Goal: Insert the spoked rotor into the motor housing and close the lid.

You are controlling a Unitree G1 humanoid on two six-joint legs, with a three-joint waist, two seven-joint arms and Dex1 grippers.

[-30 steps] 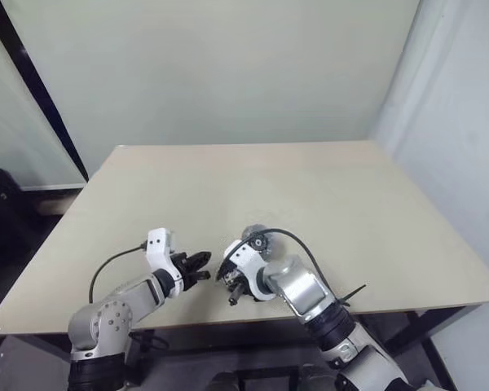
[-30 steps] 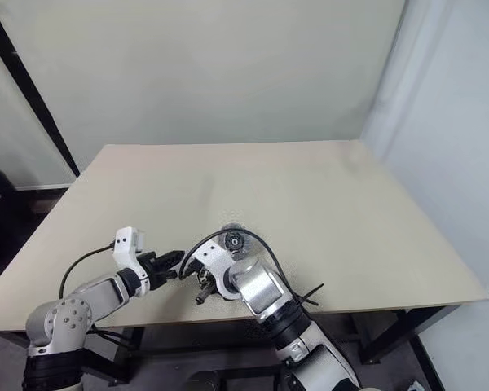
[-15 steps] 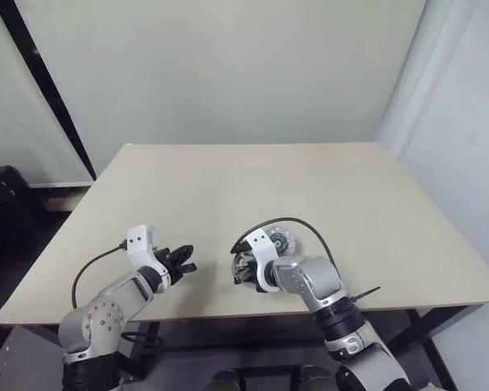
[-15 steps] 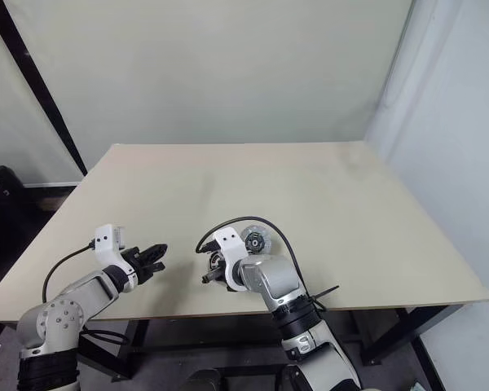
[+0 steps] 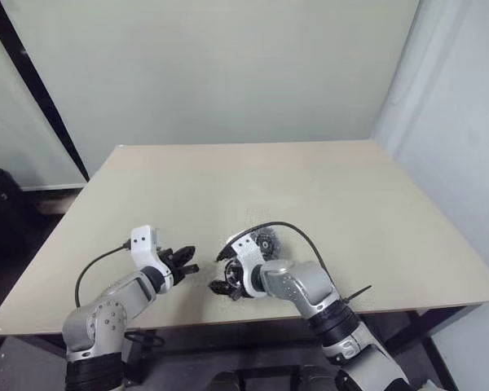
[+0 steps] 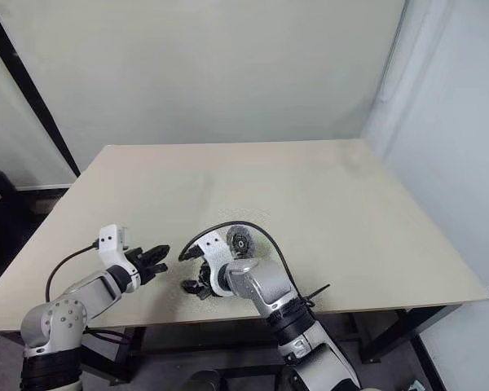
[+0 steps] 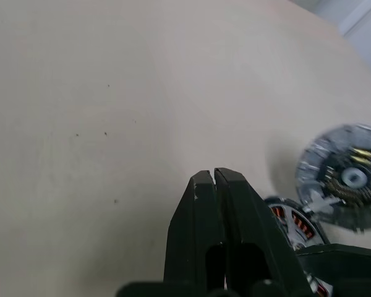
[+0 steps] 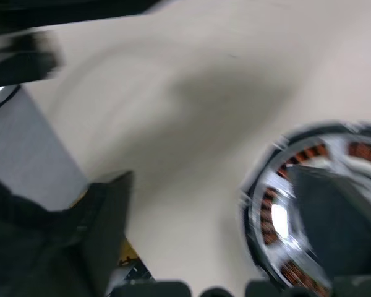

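My right gripper (image 5: 222, 269) stands open near the table's front edge, its fingers spread wide. In the right wrist view one finger (image 8: 334, 216) lies over the motor housing (image 8: 278, 210). That housing is a round disc with coppery windings, and it lies flat on the table. Silvery spokes of the spoked rotor (image 8: 278, 223) show over the windings, inside a dark rim. The lid (image 5: 266, 242), speckled grey with a dark hub, lies just behind the gripper. My left gripper (image 5: 185, 264) is shut and empty, a short way left of the housing (image 7: 294, 223).
The beige table (image 5: 253, 187) stretches far back and to both sides. Its front edge runs just below both grippers. A black cable (image 5: 297, 236) arcs over the right wrist near the lid.
My right gripper's fingers have spread from nearly shut to wide open, and its wrist has rolled. The left gripper stays shut but has moved a little to the left. The camera swayed.
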